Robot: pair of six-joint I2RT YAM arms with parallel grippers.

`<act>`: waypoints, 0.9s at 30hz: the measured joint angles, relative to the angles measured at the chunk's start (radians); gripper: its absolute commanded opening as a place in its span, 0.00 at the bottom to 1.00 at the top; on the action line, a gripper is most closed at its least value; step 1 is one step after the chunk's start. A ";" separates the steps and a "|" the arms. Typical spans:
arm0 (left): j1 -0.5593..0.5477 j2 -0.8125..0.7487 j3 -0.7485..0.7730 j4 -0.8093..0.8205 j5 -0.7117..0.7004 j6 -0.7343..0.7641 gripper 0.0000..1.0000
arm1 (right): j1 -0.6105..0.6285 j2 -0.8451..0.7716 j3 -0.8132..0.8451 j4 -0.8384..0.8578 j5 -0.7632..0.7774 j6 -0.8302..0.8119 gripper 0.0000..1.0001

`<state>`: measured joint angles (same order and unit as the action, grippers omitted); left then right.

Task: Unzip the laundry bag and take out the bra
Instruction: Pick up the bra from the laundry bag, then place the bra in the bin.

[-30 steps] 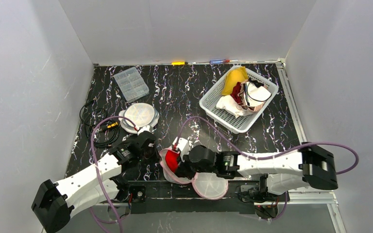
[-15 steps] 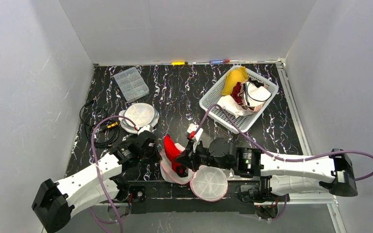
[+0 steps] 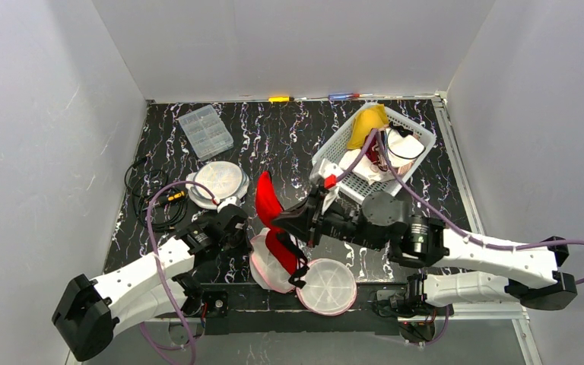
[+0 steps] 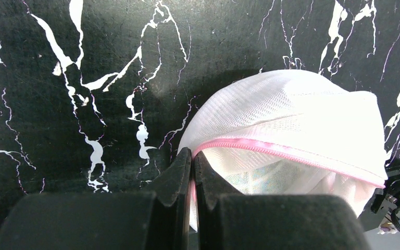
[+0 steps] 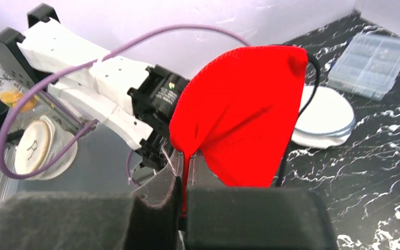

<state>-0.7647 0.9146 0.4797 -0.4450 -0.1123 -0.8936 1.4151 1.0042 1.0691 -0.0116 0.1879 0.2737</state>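
The white mesh laundry bag (image 3: 262,262) with a pink zipper lies open at the table's near edge; it fills the lower right part of the left wrist view (image 4: 291,120). My left gripper (image 3: 237,237) is shut on the bag's pink zipper edge (image 4: 192,156). My right gripper (image 3: 275,222) is shut on the red bra (image 3: 266,199) and holds it up above the bag. One red cup (image 5: 245,125) stands above the fingers in the right wrist view. The bra's lower part (image 3: 285,255) with a black strap still hangs down to the bag's mouth.
A round white mesh lid or pouch (image 3: 327,285) lies just right of the bag. A white basket (image 3: 333,160) of clothes stands at the back right. Another round mesh bag (image 3: 217,181), a clear compartment box (image 3: 205,131) and black cables (image 3: 148,194) lie at the left.
My right gripper has risen, pulling the red bra up out of the bag. The left gripper has stayed shut on the bag's edge.
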 measured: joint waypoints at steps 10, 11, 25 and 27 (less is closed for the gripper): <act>0.000 0.027 0.000 0.014 0.002 0.000 0.00 | 0.000 0.011 0.239 -0.206 0.167 -0.124 0.01; 0.000 0.028 0.000 0.017 0.004 0.000 0.00 | 0.000 0.016 0.259 -0.221 0.199 -0.138 0.01; 0.000 0.041 0.011 0.034 0.027 0.000 0.00 | -0.301 0.214 0.401 -0.257 0.544 -0.369 0.01; 0.000 0.042 0.011 0.037 0.031 0.000 0.00 | -0.415 0.259 0.402 -0.254 0.542 -0.363 0.01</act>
<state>-0.7647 0.9562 0.4911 -0.4084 -0.0818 -0.8936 0.9997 1.2636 1.4708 -0.2657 0.7300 -0.0891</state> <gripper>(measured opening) 0.014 0.054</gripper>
